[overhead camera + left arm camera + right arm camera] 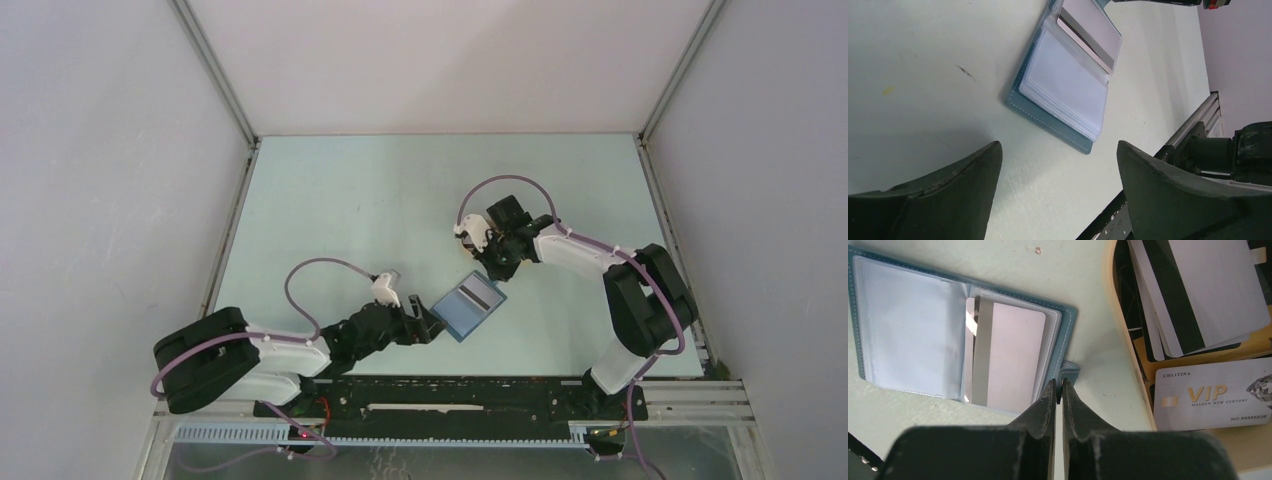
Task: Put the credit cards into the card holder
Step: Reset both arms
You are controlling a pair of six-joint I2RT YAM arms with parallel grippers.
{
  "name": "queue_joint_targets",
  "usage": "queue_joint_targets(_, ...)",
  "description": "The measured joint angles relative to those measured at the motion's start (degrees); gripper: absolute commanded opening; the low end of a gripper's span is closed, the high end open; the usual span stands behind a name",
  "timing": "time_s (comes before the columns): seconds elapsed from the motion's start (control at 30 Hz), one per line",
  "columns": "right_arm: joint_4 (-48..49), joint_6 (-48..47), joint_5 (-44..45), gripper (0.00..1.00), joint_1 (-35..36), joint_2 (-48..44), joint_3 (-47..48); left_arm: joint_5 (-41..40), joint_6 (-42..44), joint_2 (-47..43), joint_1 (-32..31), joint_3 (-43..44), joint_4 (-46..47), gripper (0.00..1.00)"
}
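The teal-blue card holder [470, 305] lies open on the table, its clear pockets facing up [1063, 85] [908, 335]. A whitish credit card [1008, 357] with a grey stripe sits in its right-hand pocket. More credit cards [1208, 290] are stacked in the beige tray, with a silver VIP card [1213, 395] in front. My right gripper [1059, 385] is shut at the holder's snap tab [1071, 371], with nothing between its tips. My left gripper [1058, 147] is open just short of the holder's near edge, holding nothing.
The beige tray [1128, 355] stands right beside the holder's tab side; in the top view my right arm [570, 250] covers it. The table's metal front rail [1198, 120] runs close beside my left gripper.
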Motion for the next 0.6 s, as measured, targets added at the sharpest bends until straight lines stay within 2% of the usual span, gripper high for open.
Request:
queue_joint_targets(0.13,-0.15,-0.2,0.92,0.03,-0.04,-0.59,0.0,-0.09,1.84,-0.48,0.07,1.79,-3.41,0.9)
queue_joint_targets(0.37,-2.12,-1.77,0.11,0.0,-1.49,-6.49,0.02,0.15,11.72,-2.23,2.01,11.89,-15.5,0.9)
queue_joint_targets(0.6,-5.33,-4.5,-2.89,0.0,-4.15,-7.78,0.02,9.25,15.54,4.17,9.66,16.61,-13.31,0.9)
